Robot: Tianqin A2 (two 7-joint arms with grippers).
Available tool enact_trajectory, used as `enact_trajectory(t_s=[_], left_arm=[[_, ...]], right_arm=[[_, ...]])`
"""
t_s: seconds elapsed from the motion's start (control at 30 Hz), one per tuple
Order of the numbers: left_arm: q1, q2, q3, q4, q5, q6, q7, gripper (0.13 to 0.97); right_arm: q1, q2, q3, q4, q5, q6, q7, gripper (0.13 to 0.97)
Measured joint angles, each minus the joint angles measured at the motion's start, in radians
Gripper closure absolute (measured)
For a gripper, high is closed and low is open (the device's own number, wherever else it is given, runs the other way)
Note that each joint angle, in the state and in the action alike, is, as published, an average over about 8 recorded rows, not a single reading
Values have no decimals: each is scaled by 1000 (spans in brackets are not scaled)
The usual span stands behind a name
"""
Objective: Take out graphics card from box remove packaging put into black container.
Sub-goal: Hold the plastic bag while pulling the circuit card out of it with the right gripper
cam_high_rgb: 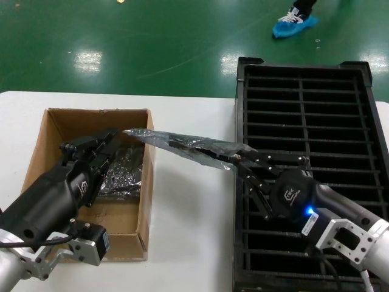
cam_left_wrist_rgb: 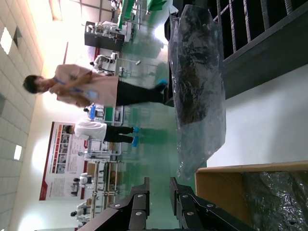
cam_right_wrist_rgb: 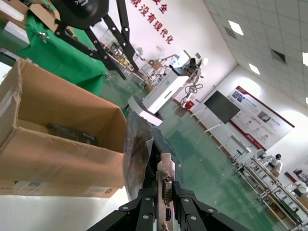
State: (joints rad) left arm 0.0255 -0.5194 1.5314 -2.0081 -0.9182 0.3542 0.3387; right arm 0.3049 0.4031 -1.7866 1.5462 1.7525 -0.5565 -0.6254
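Right gripper (cam_high_rgb: 243, 163) clamped on graphics card (cam_right_wrist_rgb: 166, 192) bracket end, above black container (cam_high_rgb: 364, 146) near edge | packaging (cam_high_rgb: 182, 145) spans long axis from right gripper toward box (cam_high_rgb: 36, 146) | left gripper (cam_high_rgb: 112, 143) open near bag's far end over box, likely ready to strip bag.

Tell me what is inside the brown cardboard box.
The brown cardboard box holds more crinkled grey anti-static bags. The left gripper covers part of them; the bags' contents cannot be seen.
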Motion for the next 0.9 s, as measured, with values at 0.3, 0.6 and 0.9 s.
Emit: enact_trajectory(t_s=[0.3,0.6,0.9], left_arm=[[-2,-9,12,-3,-8,9,-1,827],[-14,-12,-8,-39,-21,154,-122,723],[-46,40,-27,-31,71,292,-240,616]], right_arm=[[-6,1,-7,17,-2,-3,-4,908],[-5,-7,-10,18,-4,-3,-29,908],[-1,-14,-17,18,-6,-5,-43,908]])
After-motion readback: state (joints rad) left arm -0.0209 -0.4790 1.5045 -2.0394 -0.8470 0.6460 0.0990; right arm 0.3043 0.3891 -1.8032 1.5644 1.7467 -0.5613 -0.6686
